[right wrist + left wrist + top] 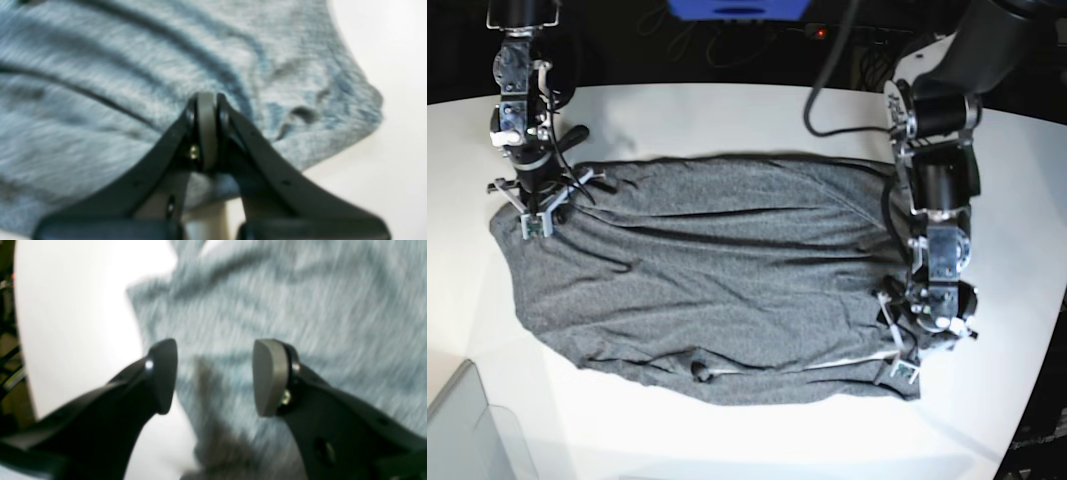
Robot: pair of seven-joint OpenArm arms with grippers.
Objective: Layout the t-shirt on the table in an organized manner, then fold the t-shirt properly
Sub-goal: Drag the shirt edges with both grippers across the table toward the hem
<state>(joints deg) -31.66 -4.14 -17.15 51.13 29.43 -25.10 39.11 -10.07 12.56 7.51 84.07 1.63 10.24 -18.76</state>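
The dark-grey t-shirt (717, 280) lies spread and wrinkled across the white table (727, 115). My right gripper (532, 218) sits at the shirt's far-left corner. In the right wrist view its pads (206, 126) are pressed together on the t-shirt (116, 83), and long creases run into them. My left gripper (909, 350) hovers over the shirt's near-right edge. In the left wrist view the left gripper (215, 376) stands open with the blurred t-shirt (300, 306) below the gap and nothing between its fingers (270, 376). Bare table (66, 323) shows beside it.
A translucent grey bin corner (467, 430) sits at the near left of the table. A blue object (737, 8) and dark cables (827, 70) lie beyond the far edge. The table's curved edge (1027, 400) runs close by my left arm.
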